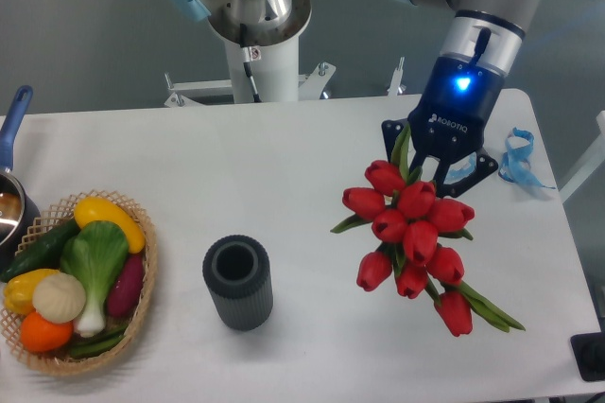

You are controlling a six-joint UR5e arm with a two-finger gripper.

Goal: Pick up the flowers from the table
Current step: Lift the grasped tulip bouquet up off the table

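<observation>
The flowers [412, 233], a bunch of red tulips with green stems and leaves, hang in the air above the right part of the white table [284, 166]. My gripper [437, 168] is shut on the stems just above the blooms, so the heads droop below it towards the camera. The stems inside the fingers are hidden by the blooms.
A dark ribbed cylinder [237, 282] stands upright in the middle front. A wicker basket of vegetables [76, 280] sits at the front left, with a pot and its blue handle [11, 124] at the left edge. Blue ribbon [518, 159] lies at the right edge.
</observation>
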